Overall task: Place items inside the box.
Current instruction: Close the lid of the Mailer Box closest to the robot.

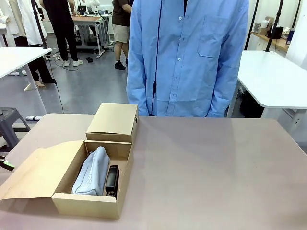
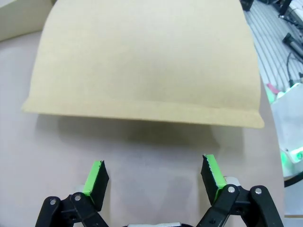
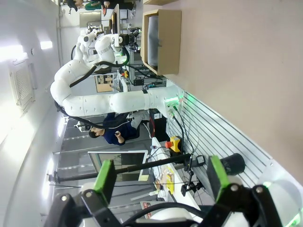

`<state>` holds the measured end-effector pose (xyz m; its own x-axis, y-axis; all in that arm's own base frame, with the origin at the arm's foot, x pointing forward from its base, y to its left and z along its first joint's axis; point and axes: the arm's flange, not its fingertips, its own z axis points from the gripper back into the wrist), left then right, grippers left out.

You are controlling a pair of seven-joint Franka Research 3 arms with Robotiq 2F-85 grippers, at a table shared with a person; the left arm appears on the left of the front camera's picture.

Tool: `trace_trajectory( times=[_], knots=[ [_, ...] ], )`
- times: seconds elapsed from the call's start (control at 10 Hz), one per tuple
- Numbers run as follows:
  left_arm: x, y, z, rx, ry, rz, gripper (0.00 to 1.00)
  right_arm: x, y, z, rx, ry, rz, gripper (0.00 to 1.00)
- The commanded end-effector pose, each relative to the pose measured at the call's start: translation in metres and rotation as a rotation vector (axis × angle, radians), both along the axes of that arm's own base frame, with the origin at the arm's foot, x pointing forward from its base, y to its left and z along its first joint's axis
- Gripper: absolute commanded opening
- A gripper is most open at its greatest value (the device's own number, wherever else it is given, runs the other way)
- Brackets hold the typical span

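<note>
An open cardboard box (image 1: 86,205) sits at the table's near left, its flap (image 1: 38,170) folded out to the left. Inside lie a light grey fabric pouch (image 1: 92,172) and, along its right side, a black stapler (image 1: 112,180). My left gripper (image 2: 155,175) is open just above the table, its green pads (image 2: 97,177) a short way from the edge of the flap (image 2: 142,61), with nothing between them. My right gripper (image 3: 161,175) is open and empty, far from the box (image 3: 169,42), which shows at the top of its view.
A second, closed cardboard box (image 1: 112,122) stands right behind the open one. A person in a light blue shirt (image 1: 187,52) stands at the far edge. The brown tabletop (image 1: 216,172) stretches to the right. My left arm (image 3: 118,101) shows in the right wrist view.
</note>
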<state>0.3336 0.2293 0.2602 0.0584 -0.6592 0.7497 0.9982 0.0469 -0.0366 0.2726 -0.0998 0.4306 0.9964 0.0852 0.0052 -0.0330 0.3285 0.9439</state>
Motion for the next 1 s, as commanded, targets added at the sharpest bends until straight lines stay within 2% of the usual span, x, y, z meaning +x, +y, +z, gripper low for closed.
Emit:
trace_trajectory(
  times=[0.0, 0.4, 0.6, 0.9],
  knots=[
    [0.006, -0.020, -0.009, 0.019, -0.004, -0.043, 1.00, 0.001, 0.002, 0.005, 0.014, 0.007, -0.010, 1.00],
    [0.014, -0.056, -0.015, -0.032, 0.015, -0.137, 1.00, 0.001, 0.002, 0.005, 0.014, 0.007, -0.010, 1.00],
    [0.014, -0.070, -0.013, -0.081, -0.005, -0.160, 1.00, 0.001, 0.002, 0.005, 0.014, 0.007, -0.010, 1.00],
    [0.003, -0.073, 0.021, -0.320, -0.078, -0.143, 1.00, 0.001, 0.002, 0.005, 0.014, 0.007, -0.010, 1.00]
  ],
)
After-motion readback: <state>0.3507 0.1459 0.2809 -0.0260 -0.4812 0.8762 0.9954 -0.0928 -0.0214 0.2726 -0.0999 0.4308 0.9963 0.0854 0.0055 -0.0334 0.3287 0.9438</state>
